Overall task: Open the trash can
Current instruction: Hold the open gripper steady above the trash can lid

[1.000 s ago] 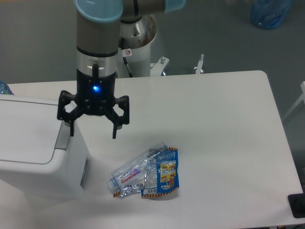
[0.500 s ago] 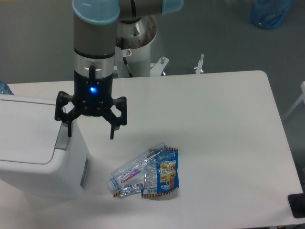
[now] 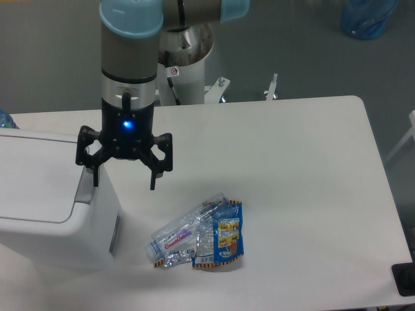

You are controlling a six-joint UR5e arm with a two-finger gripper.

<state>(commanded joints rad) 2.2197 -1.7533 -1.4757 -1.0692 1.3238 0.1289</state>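
Trash can (image 3: 45,201), lid closed, stands at the left edge of the white worktop (image 3: 292,181), its grey push tab (image 3: 85,186) just under the left finger of the open, empty tool (image 3: 124,179), with crushed bottle (image 3: 185,234) and wrapper (image 3: 227,238) lying to the right.

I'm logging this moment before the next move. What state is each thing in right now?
trash can: lid down, closed
grey push tab: not visibly pressed
gripper: open, empty, above the can's right edge
clear plastic bottle: crushed, lying on its side on the table
blue snack wrapper: crumpled, flat against the bottle
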